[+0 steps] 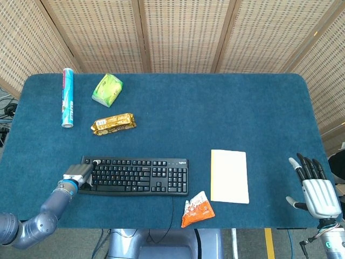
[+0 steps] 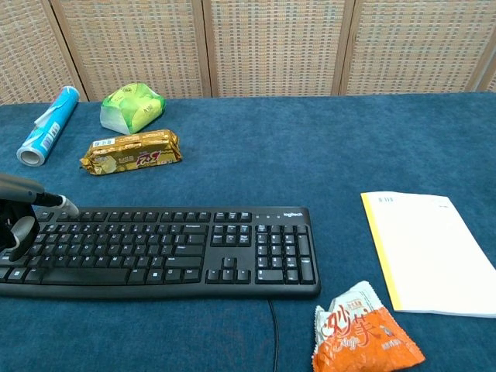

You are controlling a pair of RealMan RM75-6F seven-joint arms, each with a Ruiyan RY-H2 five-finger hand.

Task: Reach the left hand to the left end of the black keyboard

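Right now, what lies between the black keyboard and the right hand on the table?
In the head view, the yellow-edged notepad lies between the black keyboard and the right hand. The orange snack packet sits just nearer the front edge.
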